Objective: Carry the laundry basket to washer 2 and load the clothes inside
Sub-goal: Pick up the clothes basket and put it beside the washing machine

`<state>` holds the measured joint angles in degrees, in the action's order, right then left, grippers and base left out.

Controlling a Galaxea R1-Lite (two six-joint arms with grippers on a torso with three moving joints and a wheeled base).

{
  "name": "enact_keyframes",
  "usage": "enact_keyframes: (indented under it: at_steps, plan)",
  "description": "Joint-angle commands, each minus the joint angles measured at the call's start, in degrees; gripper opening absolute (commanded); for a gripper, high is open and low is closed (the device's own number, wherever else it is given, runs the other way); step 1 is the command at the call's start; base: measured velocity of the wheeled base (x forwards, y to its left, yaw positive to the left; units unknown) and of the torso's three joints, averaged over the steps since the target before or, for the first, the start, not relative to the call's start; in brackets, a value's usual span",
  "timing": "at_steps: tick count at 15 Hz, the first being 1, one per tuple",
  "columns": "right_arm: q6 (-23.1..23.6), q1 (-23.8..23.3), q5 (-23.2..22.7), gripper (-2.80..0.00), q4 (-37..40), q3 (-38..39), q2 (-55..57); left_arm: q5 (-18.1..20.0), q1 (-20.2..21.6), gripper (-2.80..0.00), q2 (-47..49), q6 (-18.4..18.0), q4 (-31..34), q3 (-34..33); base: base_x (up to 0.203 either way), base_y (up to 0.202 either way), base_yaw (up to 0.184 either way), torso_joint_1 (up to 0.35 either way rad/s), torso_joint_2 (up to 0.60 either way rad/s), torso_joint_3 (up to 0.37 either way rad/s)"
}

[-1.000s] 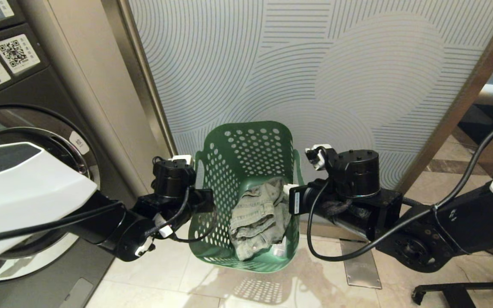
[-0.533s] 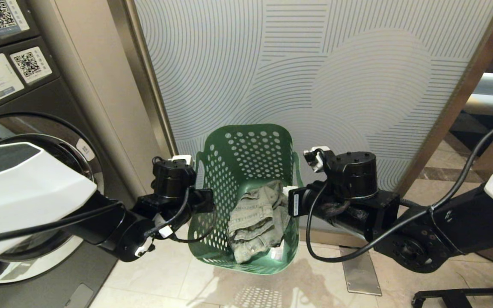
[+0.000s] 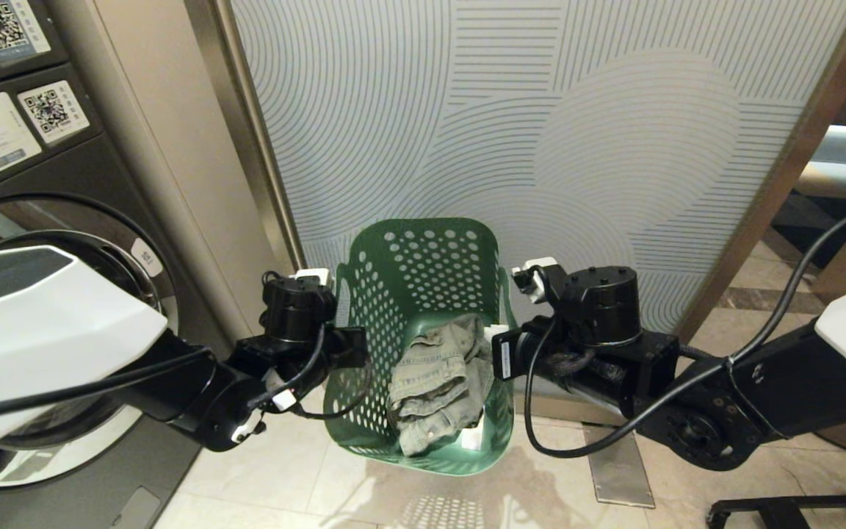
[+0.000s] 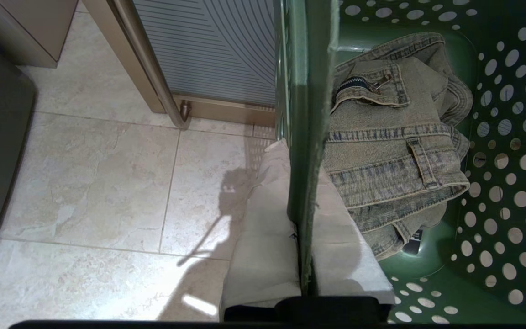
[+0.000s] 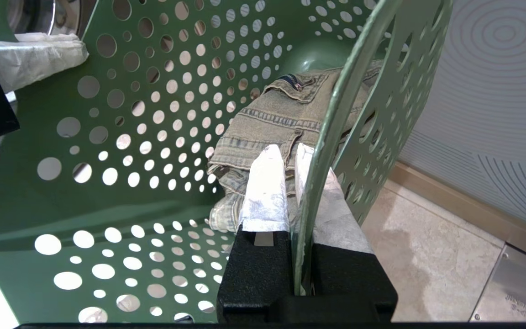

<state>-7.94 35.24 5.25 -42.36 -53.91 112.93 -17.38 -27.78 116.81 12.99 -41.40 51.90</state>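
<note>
Laundry basket [image 3: 423, 308], dark green and dotted with round holes, is hanging clear of the tiled floor [image 3: 298, 477] between the robot's two arms, in front of a pale panel with curved line patterns [image 3: 540, 132]. One tool is gripping each long side: the left tool [image 3: 349, 347] is pinching the basket's left rim, its wrapped fingers [image 4: 263, 237] pressed together on either side of the thin green wall, and the right tool [image 3: 498, 345] is pinching the right rim the same way, one finger inside the basket and one outside. Holding opposite rims is likely keeping the load level and the open top facing up while it is being carried, so nothing is spilling out. Inside, the clothes [image 3: 438, 382] are lying in one crumpled bundle on the basket's bottom, toward the near end; the wrist views are showing faded denim with a zip and belt loops. At the far left a dark grey front-load machine [image 3: 41, 220] with a chrome-rimmed round door is standing beside the basket, its number not readable, so whether it is washer 2 cannot be told. By count: one basket, one bundle of clothing, two tools at work, one washer in sight. Judging by this, the carrying step is under way and loading is yet to begin.
</note>
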Motion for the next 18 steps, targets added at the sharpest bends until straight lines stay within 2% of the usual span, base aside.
enact_keyframes:
  at_steps: [1,13,18]
  plan:
    - [-0.1,0.0,0.0,-2.8,-0.3,0.0,0.2,-0.1,0.0,-2.8,0.1,0.1,-0.3,0.0,0.0,0.0,0.0,0.0,0.0,0.0]
    - [0.0,0.0,0.0,-2.8,-0.3,0.7,0.2,-0.2,0.0,-2.8,-0.1,0.2,-0.3,-1.4,0.0,0.0,0.0,0.0,0.0,0.0]
    - [0.0,-0.1,0.0,-2.8,-0.3,0.9,0.2,-0.2,0.0,-2.8,-0.1,0.2,-0.3,-1.4,-0.003,-0.002,0.136,0.008,0.0,0.002]
